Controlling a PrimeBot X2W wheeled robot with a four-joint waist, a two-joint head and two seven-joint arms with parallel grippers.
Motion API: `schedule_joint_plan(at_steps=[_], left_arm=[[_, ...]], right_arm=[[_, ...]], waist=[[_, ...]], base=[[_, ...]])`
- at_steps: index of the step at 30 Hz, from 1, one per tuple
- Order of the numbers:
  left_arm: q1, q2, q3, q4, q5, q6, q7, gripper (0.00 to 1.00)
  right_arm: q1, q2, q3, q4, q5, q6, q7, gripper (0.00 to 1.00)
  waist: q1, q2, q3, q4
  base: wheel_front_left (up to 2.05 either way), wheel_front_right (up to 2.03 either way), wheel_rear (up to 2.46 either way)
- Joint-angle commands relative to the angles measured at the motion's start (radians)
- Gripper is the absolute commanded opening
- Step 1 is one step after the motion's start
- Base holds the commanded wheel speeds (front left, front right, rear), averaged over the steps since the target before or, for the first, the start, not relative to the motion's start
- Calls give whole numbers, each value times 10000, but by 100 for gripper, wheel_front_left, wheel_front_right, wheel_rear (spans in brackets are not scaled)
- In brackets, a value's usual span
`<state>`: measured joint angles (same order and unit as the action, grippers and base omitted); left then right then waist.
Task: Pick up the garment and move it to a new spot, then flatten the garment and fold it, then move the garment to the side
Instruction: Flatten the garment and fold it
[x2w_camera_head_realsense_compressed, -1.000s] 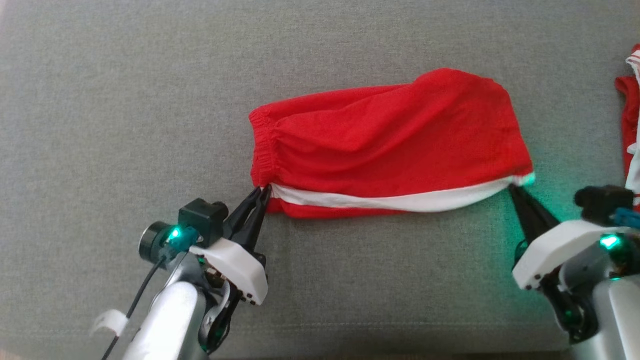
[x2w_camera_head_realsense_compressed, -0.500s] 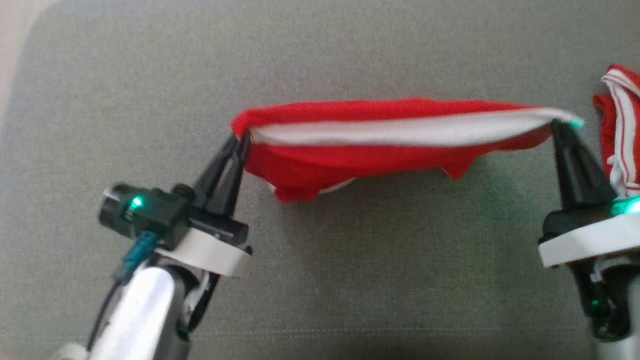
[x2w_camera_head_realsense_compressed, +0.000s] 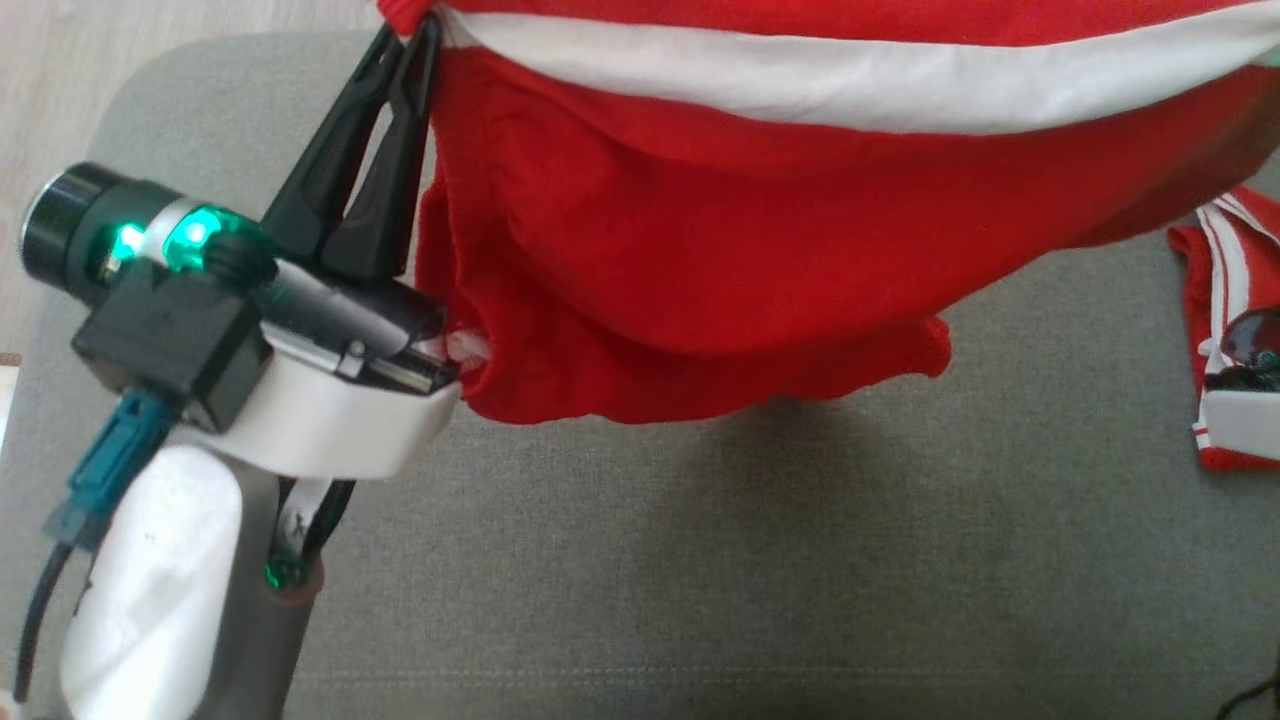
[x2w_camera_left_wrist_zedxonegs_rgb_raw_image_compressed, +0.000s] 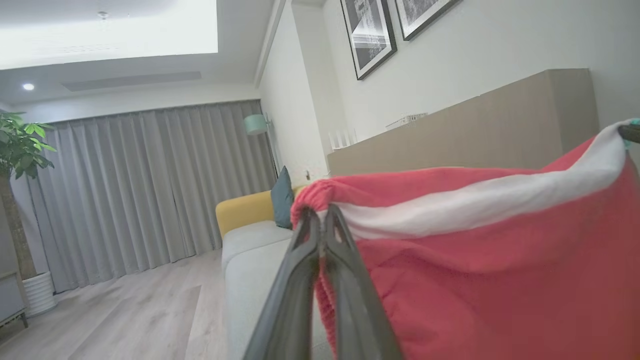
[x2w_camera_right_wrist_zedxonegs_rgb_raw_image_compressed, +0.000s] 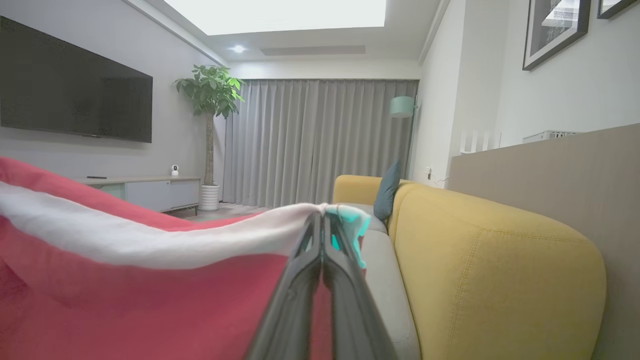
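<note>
You had the left gripper (x2w_camera_head_realsense_compressed: 428, 30) clamped on the waistband corner of the red shorts (x2w_camera_head_realsense_compressed: 700, 260) and the right gripper (x2w_camera_right_wrist_zedxonegs_rgb_raw_image_compressed: 323, 220) pinched tight on the white-striped hem corner, the shorts hanging stretched between them above the grey sofa seat (x2w_camera_head_realsense_compressed: 700, 580)

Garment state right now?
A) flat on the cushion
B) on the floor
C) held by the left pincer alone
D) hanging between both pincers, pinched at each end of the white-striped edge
D: the left pincer and the right pincer are each shut on one end of the garment, which sags between them over the grey cushion.
</note>
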<state>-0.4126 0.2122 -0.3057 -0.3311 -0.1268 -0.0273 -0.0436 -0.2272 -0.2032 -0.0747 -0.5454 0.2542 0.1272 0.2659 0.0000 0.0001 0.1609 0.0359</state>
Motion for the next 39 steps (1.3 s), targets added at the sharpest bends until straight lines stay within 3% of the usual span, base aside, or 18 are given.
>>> schedule_joint_plan(at_steps=[1, 5, 10, 12, 16, 19, 20, 24, 31, 35, 39], left_arm=[[-638, 208, 501, -215, -140, -43, 108, 0], [-1335, 52, 514, 494, -580, -250, 119, 0], [-3245, -239, 633, 2745, -1161, -579, -399, 0], [-4174, -353, 684, 3939, -1391, -701, -744, 0], [-6887, -443, 813, 7356, -1853, -933, -1846, 0], [-7765, -502, 833, 8795, -1979, -978, -2081, 0], [-7765, -502, 833, 8795, -1979, -978, -2081, 0], [-8142, -666, 752, 10830, -2199, -1010, -2156, 0], [-7648, -1214, 436, 13852, -2897, -1029, -2173, 0], [-7155, -1427, 63, 14202, -3318, -1031, -2177, 0], [-6217, -1491, 0, 13463, -3508, -1032, -2179, 0]], right_arm=[[-497, -73, 179, -316, 91, 35, 105, 0], [-1181, -69, 271, 169, 406, 35, 141, 0], [-3001, -326, 448, 1758, 872, 35, -56, 0], [-4031, -381, 708, 2667, 1066, 35, -242, 0], [-7285, -158, 1912, 5715, 1422, 35, -1191, 0], [-8479, 146, 2468, 7326, 1528, 35, -1847, 0], [-8479, 146, 2468, 7326, 1528, 35, -1847, 0], [-9139, 640, 3086, 9583, 1802, 35, -2626, 0], [-8629, 1279, 4403, 12654, 2661, 35, -3676, 0], [-7895, 1375, 4985, 13212, 3281, 35, -4500, 0], [-6818, 1199, 5229, 12902, 3752, 35, -5068, 0]], waist=[[0, -1, 125, -9], [0, -1, 585, -37], [0, -1, 1245, -44], [0, -1, 1443, -119], [0, -1, 1892, -451], [0, -1, 2054, -630], [0, -1, 2054, -630], [0, -1, 2274, -802], [0, -1, 2827, -934], [0, -1, 3070, -908], [0, -1, 2976, -871]], base=[[0, 0, 0], [0, 0, 0], [0, 0, 0], [0, 0, 0], [0, 0, 0], [0, 0, 0], [0, 0, 0], [0, 0, 0], [0, 0, 0], [0, 0, 0], [0, 0, 0]])
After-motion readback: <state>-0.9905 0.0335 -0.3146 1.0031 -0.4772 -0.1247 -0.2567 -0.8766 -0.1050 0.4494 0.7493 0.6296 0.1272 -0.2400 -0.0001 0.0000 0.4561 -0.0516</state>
